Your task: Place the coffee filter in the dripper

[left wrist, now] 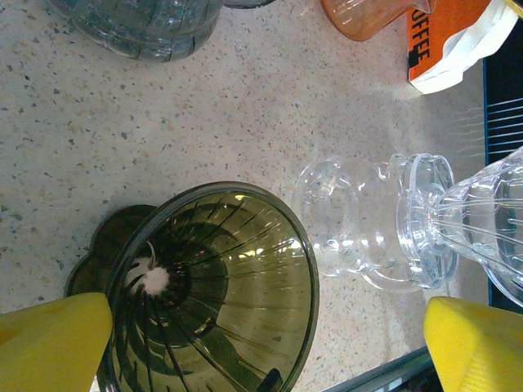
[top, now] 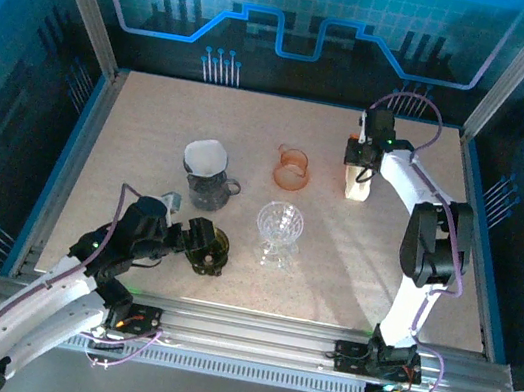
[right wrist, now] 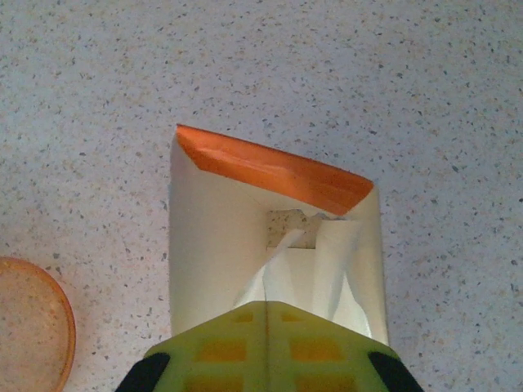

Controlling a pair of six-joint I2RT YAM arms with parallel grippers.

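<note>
Drippers x4: olive, clear, orange, grey. Filter box x1. L gripper fingers apart at olive; R gripper clamped on filter.

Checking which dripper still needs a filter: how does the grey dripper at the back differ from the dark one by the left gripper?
The grey dripper holds a white paper filter; the dark dripper is empty, ribs bare. The grey dripper is smoky grey; the dark dripper is olive-brown. The dark dripper sits between the fingers of the open left gripper; the grey dripper stands farther back, untouched. Both are ribbed cones.
</note>
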